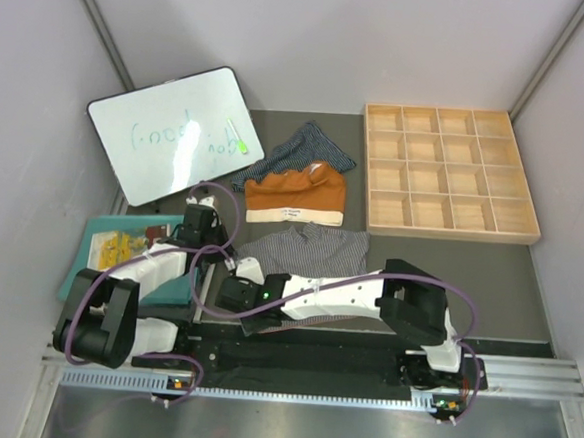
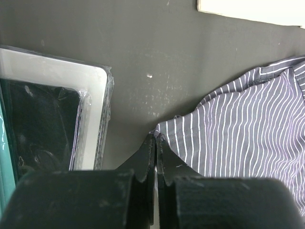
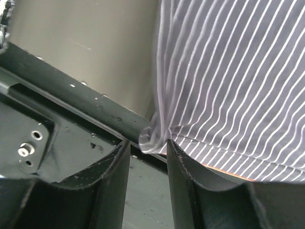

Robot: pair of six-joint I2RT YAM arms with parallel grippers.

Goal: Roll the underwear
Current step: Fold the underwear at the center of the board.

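**Dark table, both claws at the grey pinstriped pair**

Pale walls boxed in the table on three sides when I checked the overhead view. A whiteboard with faint green scribble lay tilted at the far left. A wooden tray of square compartments sat at the far right. Between them lay the navy striped pair, farthest from the arms. The rust-orange pair overlapped its near edge, cream waistband towards the arms. The grey pinstriped pair lay spread just nearer than that, close to the middle of the table and apart from the tray. A teal mat lay at the left edge with a clear packet on it.

Both arms reached in toward the left end of the grey pinstriped pair. Through the left wrist camera I saw the left claw fully closed, its two fingers pressed together. Their tips met a corner of the striped cloth, and I could not tell whether any fabric was caught between them. Through the right wrist camera the right claw stood partway closed on a puckered corner of the same pair. The fold was bunched between its fingertips, and the rest of the cloth ran up and to the right. That corner sat just beside a dark rail at the table's near edge.
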